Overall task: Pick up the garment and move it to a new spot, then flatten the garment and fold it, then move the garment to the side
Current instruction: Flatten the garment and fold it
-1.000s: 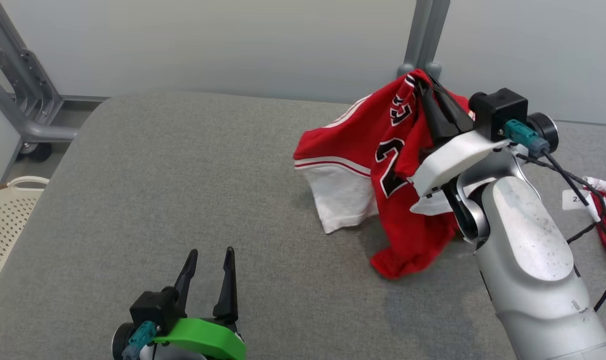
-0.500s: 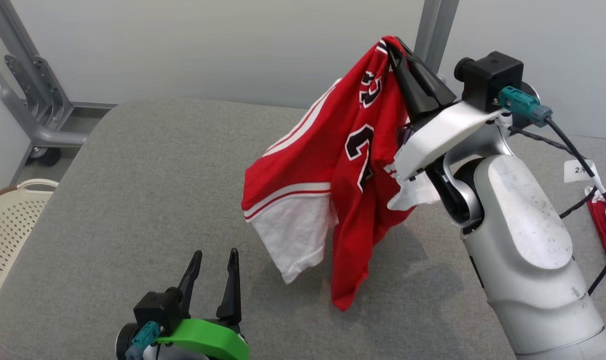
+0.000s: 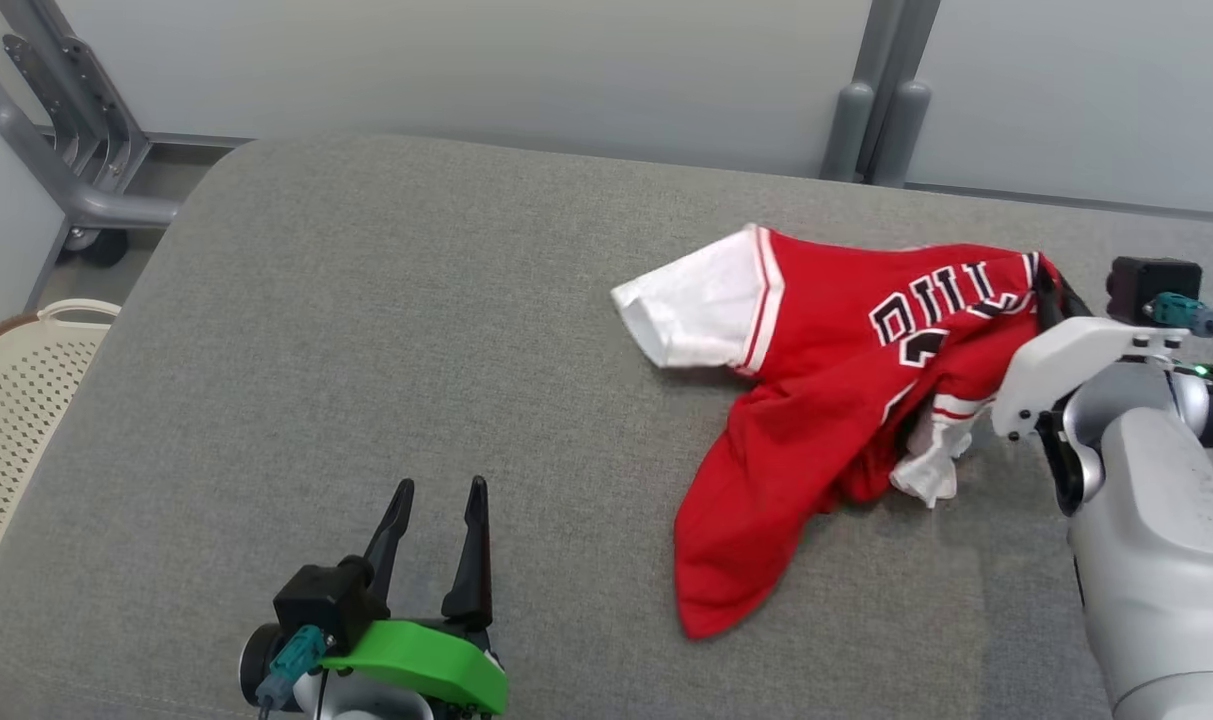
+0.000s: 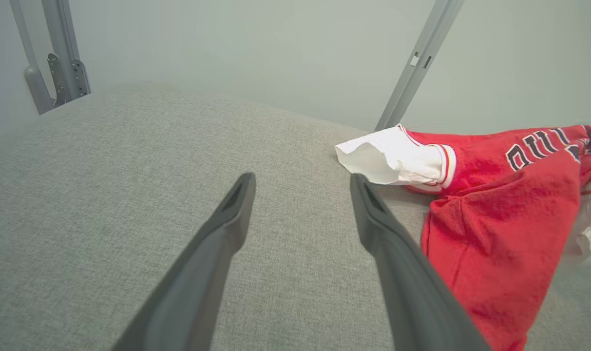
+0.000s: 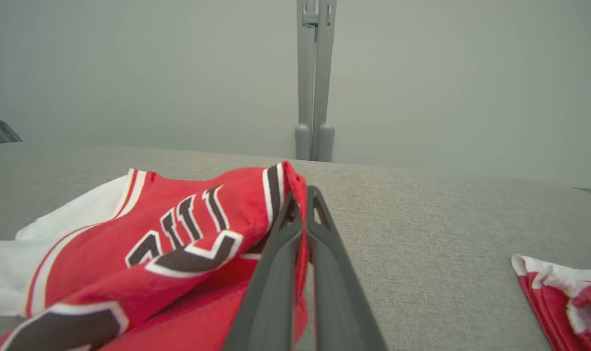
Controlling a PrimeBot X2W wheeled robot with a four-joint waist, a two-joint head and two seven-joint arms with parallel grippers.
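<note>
Head view: the red and white shirt (image 3: 816,400) lies crumpled on the grey pad (image 3: 366,330), right of the middle. At the right edge, the right gripper (image 3: 1048,285) pinches the shirt's collar, jaws closed tight. At the lower left, the left gripper (image 3: 436,495) is wide open and holds nothing.

Left wrist view: the shirt is on the right, past the spread fingers.

Right wrist view: the closed fingers pinch the shirt's edge. Another red cloth (image 5: 563,292) lies at the lower right.
</note>
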